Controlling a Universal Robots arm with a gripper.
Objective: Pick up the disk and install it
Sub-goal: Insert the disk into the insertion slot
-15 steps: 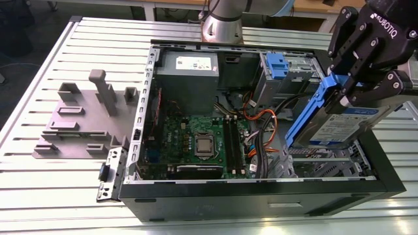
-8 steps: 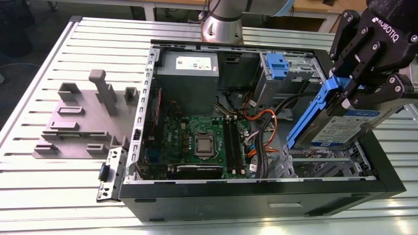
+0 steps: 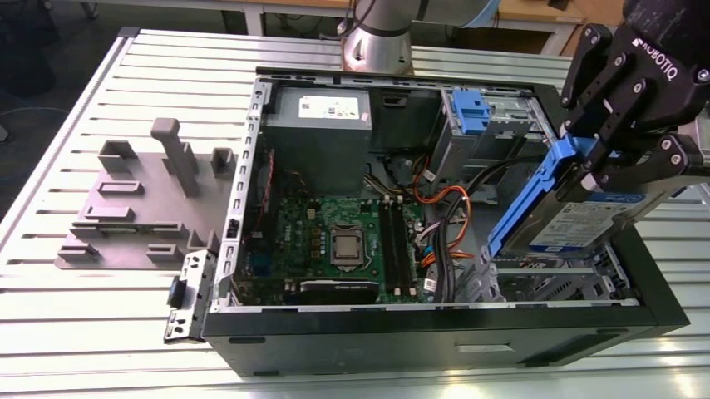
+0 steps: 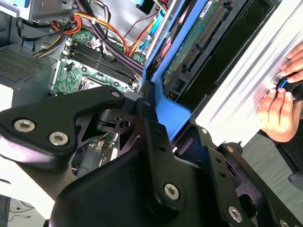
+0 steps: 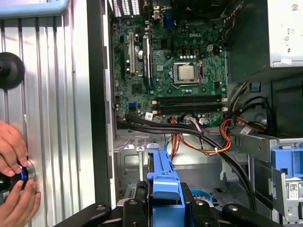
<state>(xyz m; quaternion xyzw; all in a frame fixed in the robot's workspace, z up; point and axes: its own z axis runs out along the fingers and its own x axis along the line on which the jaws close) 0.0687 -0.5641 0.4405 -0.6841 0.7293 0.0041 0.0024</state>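
The disk (image 3: 577,223) is a silver drive with a blue-and-white label, framed by blue carrier rails (image 3: 541,189). It hangs tilted above the drive cage (image 3: 554,278) at the front corner of the open computer case (image 3: 444,328), on the exterior view's right. My gripper (image 3: 608,158) is shut on its upper end. In the second wrist view the disk's green circuit-board underside (image 4: 199,42) and blue rail (image 4: 165,101) run away from the fingers (image 4: 156,142). In the first wrist view the blue rail end (image 5: 163,182) sits between the jaws, over the cage floor (image 5: 137,163).
Inside the case lie a motherboard (image 3: 344,241), orange and black cables (image 3: 444,208), a grey power-supply box (image 3: 322,125) and another blue bracket (image 3: 471,112) in the far bay. A grey fixture (image 3: 145,199) stands on the slatted table. A person's hand (image 5: 14,161) rests on a knob beside the case.
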